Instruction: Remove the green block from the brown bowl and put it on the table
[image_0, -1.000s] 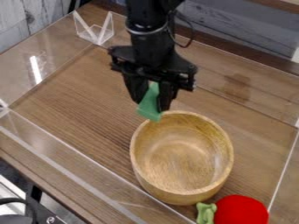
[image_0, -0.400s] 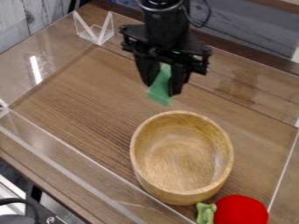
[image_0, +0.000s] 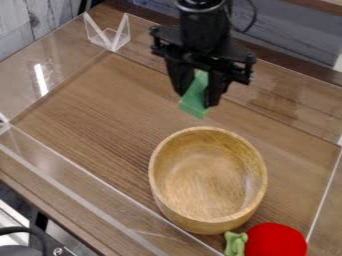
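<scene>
The green block (image_0: 197, 94) hangs upright from the gripper (image_0: 198, 82), whose jaws are closed on it, probably pinching its upper part, though the dark fingers hide the contact. It is held above the table (image_0: 94, 118), beyond the brown bowl's (image_0: 160, 170) far rim, likely so that lowering it sets it on wood rather than back inside.
</scene>
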